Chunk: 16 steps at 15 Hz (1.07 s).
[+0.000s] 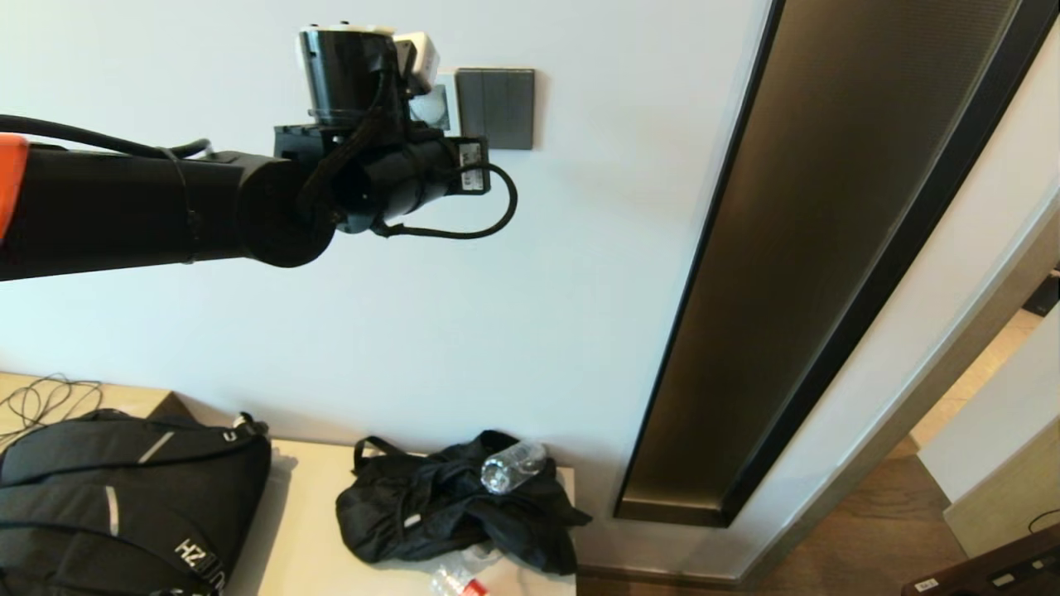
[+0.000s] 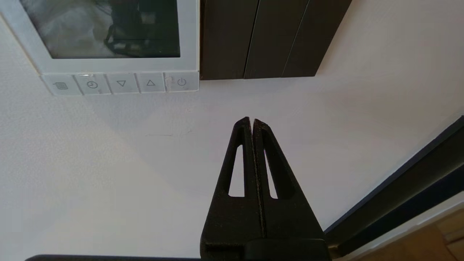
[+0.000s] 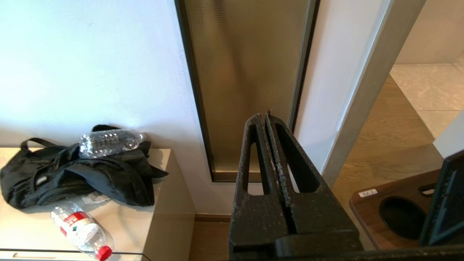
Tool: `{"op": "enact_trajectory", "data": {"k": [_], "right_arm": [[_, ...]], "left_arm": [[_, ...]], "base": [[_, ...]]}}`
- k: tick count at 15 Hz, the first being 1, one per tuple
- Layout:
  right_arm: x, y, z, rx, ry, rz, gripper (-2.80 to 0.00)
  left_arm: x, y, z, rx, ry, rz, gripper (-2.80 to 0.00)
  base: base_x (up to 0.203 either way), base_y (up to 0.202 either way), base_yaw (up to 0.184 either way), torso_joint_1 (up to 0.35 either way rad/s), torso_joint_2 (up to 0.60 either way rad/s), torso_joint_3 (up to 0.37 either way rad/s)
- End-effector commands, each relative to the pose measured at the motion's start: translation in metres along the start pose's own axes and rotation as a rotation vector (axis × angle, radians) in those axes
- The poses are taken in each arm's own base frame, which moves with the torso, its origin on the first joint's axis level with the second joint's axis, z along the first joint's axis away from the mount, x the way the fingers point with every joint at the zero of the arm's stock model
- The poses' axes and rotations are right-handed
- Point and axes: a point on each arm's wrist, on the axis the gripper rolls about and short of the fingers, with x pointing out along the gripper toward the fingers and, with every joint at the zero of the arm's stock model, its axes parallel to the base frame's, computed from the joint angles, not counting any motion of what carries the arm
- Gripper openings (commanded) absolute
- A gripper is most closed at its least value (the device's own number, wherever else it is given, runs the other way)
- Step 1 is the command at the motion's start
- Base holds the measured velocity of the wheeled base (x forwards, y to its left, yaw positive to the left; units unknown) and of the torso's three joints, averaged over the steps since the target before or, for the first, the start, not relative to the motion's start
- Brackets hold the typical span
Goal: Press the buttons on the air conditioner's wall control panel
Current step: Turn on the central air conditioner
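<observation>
The white wall control panel [image 2: 189, 36] with its unlit grey screen [image 2: 108, 25] fills one corner of the left wrist view. Its row of small white buttons [image 2: 121, 83] runs along its lower edge, marked with menu, clock, down, up and power signs. My left gripper [image 2: 251, 120] is shut and empty. Its tip is at the bare wall, below the buttons and a little past the power key, apart from them. In the head view my left wrist covers most of the panel [image 1: 445, 103]. My right gripper [image 3: 264, 116] is shut, empty and held low.
A dark grey three-part switch plate [image 2: 261, 36] sits right beside the panel. A tall bronze wall panel [image 1: 828, 248] stands to the right. Below, a cabinet [image 1: 306, 530] carries a backpack [image 1: 124, 497], a black bag [image 1: 447, 505] and plastic bottles [image 3: 83, 230].
</observation>
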Motion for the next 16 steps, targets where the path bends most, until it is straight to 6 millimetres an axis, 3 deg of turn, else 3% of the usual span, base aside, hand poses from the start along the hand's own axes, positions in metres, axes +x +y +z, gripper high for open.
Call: {"op": "enact_trajectory", "data": {"k": [1, 16], "right_arm": [[0.0, 0.0, 0.0, -0.001, 0.001, 0.001, -2.8], [0.0, 0.0, 0.0, -0.001, 0.002, 0.001, -2.8]], "left_arm": [[0.013, 0.0, -0.007, 0.0, 0.001, 0.019, -2.8], [0.028, 0.013, -0.005, 0.008, -0.011, 0.074, -2.8]], "base": [[0.0, 0.0, 0.0, 0.0, 0.0, 0.0], [0.0, 0.0, 0.0, 0.0, 0.0, 0.0]]}}
